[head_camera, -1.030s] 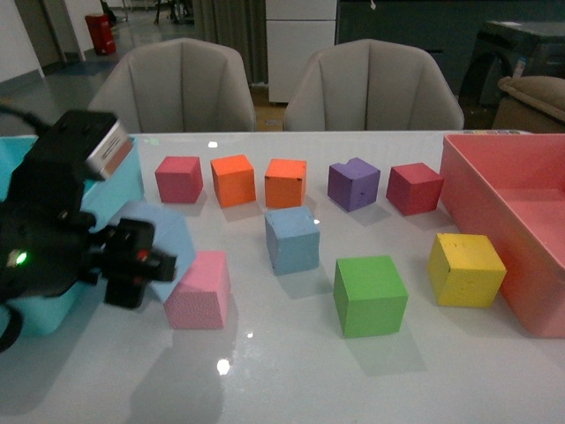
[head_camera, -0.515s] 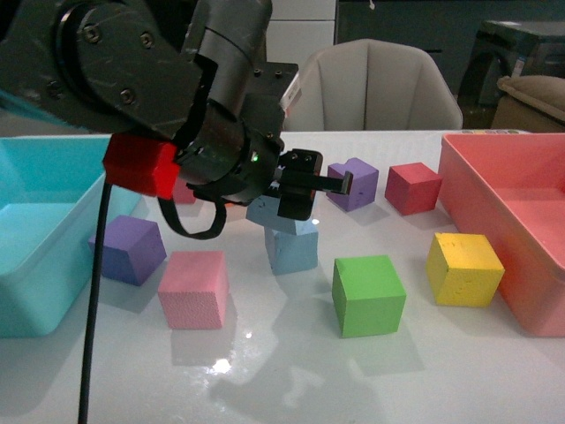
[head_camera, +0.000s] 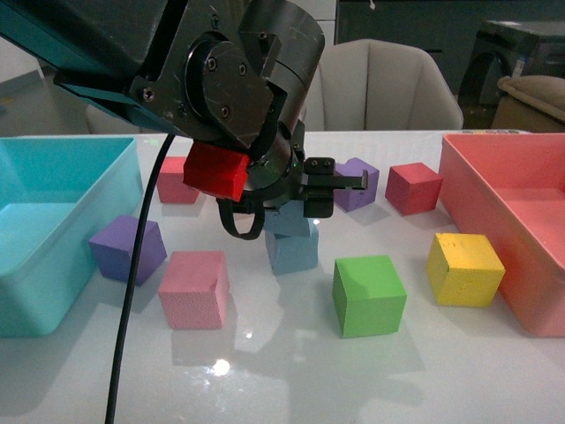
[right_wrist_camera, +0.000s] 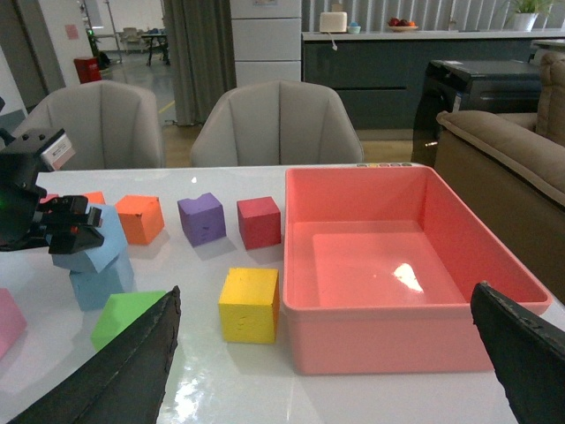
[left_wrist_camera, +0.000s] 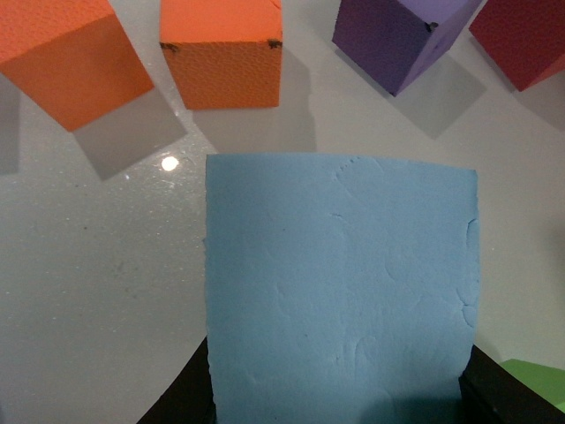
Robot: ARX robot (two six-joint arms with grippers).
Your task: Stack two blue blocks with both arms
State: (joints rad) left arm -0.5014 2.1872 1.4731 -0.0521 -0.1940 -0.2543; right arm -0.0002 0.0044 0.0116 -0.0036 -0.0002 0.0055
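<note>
Pinching one blue block (head_camera: 284, 221) in my left gripper (head_camera: 296, 201), I am holding it tilted directly over the second blue block (head_camera: 292, 251); my right gripper (right_wrist_camera: 335, 353) is hanging open, well apart.

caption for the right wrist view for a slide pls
Left gripper holds a blue block tilted on the second blue block, beside green and yellow cubes and a pink bin.
</note>
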